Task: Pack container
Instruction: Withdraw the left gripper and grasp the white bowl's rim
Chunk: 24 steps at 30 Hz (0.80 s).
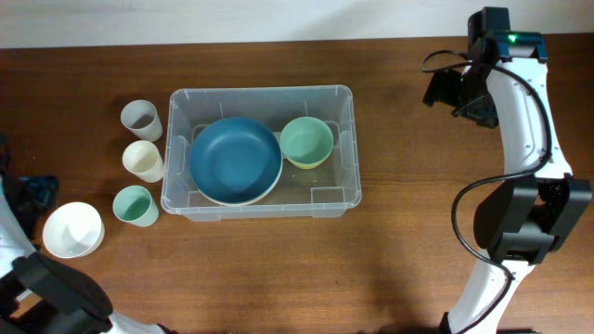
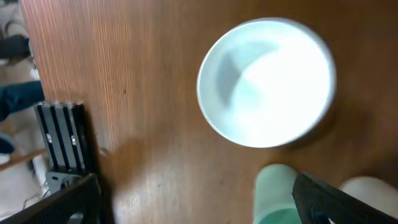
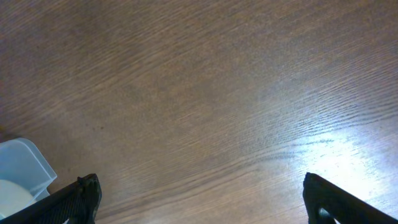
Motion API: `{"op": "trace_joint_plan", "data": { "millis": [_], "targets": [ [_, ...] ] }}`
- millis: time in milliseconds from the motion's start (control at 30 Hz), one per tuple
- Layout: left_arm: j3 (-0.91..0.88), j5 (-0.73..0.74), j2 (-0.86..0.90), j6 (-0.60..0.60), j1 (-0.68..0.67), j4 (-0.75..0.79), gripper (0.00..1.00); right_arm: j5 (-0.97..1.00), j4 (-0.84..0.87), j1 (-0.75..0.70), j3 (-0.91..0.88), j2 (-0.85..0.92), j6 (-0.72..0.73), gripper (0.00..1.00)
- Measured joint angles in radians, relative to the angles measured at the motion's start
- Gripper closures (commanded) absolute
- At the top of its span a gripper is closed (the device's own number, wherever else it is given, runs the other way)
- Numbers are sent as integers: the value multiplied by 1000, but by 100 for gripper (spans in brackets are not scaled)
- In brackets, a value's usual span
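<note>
The clear plastic container (image 1: 260, 93) stands mid-table. It holds a large blue bowl (image 1: 235, 160) and a green bowl (image 1: 306, 141) nested on a yellowish one. A white bowl (image 1: 72, 229) sits on the table to its front left. My left gripper (image 2: 199, 211) is open and empty above the wood beside the white bowl (image 2: 266, 82) and a green cup (image 2: 277, 193). My right gripper (image 3: 202, 208) is open and empty over bare table to the right of the container, whose corner (image 3: 22, 168) shows in the right wrist view. In the overhead view it (image 1: 455, 93) is at the far right.
Three cups stand in a row left of the container: a grey one (image 1: 141, 118), a cream one (image 1: 143, 160) and the green one (image 1: 135, 205). The table's left edge (image 2: 28, 93) lies close to my left gripper.
</note>
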Motion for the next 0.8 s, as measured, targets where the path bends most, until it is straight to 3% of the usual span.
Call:
{"op": "trace_joint_plan", "data": {
  "millis": [333, 800],
  "targets": [
    [-346, 60, -3, -33, 0, 296, 0, 0, 0, 0, 0, 0, 0, 1],
    [-476, 49, -3, -82, 0, 471, 0, 0, 0, 0, 0, 0, 0, 1]
  ]
}}
